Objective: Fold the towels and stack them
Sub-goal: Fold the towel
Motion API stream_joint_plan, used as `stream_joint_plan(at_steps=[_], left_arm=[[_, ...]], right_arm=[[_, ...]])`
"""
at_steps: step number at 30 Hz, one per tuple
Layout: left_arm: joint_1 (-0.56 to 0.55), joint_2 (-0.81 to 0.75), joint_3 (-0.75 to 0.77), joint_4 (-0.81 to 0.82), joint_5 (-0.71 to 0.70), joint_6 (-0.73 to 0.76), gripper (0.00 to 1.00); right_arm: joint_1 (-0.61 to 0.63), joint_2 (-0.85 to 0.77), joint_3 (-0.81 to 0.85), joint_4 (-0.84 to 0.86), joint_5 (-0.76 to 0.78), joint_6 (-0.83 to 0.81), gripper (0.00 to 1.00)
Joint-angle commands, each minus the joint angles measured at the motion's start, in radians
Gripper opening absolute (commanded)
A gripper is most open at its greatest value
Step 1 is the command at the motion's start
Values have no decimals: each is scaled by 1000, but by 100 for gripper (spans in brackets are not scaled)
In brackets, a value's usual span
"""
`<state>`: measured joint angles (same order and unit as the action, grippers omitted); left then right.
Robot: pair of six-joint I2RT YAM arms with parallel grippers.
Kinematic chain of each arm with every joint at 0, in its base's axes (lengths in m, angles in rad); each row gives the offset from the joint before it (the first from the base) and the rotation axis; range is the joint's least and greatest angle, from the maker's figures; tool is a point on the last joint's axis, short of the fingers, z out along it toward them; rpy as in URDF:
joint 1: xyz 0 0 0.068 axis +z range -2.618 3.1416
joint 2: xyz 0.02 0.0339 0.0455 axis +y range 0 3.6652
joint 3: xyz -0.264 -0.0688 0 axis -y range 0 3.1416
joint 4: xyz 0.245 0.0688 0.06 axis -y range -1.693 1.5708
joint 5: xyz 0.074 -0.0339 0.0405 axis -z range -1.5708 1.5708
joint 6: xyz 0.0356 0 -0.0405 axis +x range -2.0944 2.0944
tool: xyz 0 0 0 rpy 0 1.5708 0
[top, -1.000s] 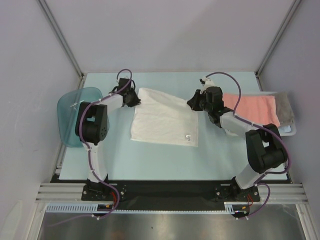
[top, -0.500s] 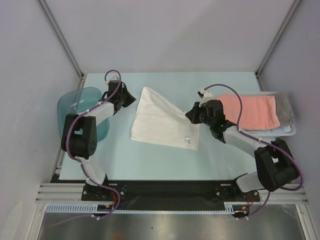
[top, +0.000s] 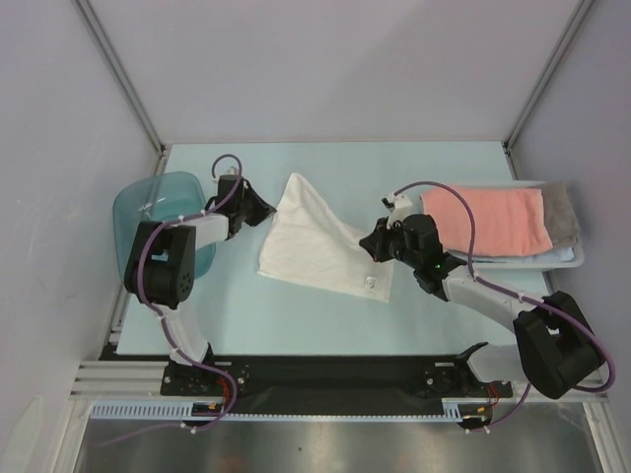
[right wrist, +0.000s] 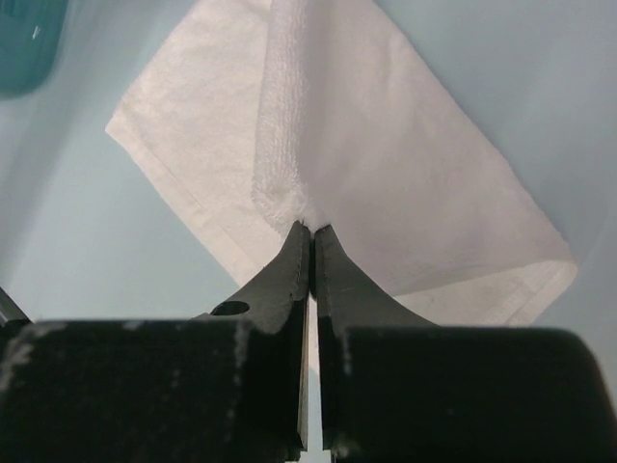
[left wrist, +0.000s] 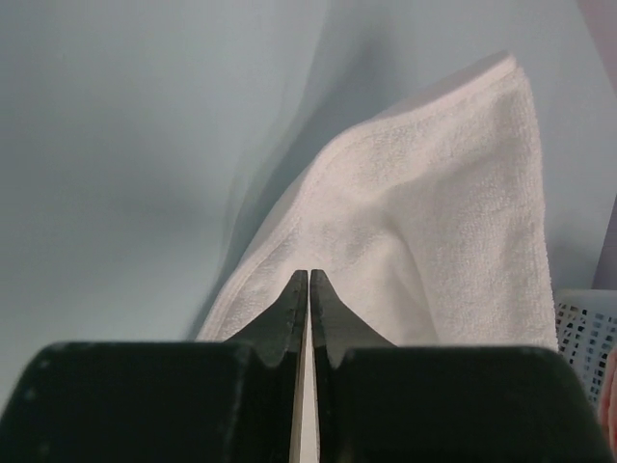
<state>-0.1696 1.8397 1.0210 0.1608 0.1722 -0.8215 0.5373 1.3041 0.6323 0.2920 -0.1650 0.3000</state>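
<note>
A pale blue-green bench (top: 335,315) sits between plain grey walls (top: 325,69), with slanting aluminium posts (top: 118,74) rising from its far corners and a black rail (top: 335,372) along the near edge where both arms are bolted. A translucent blue tub (top: 148,222) hangs over the left edge. Against the right edge stands a white lattice basket (top: 575,258), holding a salmon-pink towel (top: 493,217) that lies flat on top, with a grey towel (top: 564,205) showing past its right end. Bare bench runs along the whole far edge, and a wide bare strip lies between the middle cloth and the near rail. The white towel (top: 311,241) lies mid-bench, nearer the left half. Its far-left corner comes to a point and its near edge is flat, with a small label (top: 370,281) by the near-right corner. It is no longer a clean rectangle, because its right side is drawn inward into a slanting fold. The right gripper (right wrist: 312,231) has its fingers pressed together on a raised ridge of that towel's terry. The left gripper (left wrist: 308,278) is also pressed together, its tips at the towel's left edge; I cannot tell whether any cloth is caught there.
</note>
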Motion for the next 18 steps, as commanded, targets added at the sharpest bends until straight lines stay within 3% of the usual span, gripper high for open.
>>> stream_joint_plan(at_steps=[1, 18], left_arm=[[-2, 52, 13, 86, 46, -28, 7], [1, 182, 105, -13, 15, -19, 4]], right_arm=[[30, -46, -32, 16, 19, -24, 0], [104, -109, -98, -42, 53, -30, 0]])
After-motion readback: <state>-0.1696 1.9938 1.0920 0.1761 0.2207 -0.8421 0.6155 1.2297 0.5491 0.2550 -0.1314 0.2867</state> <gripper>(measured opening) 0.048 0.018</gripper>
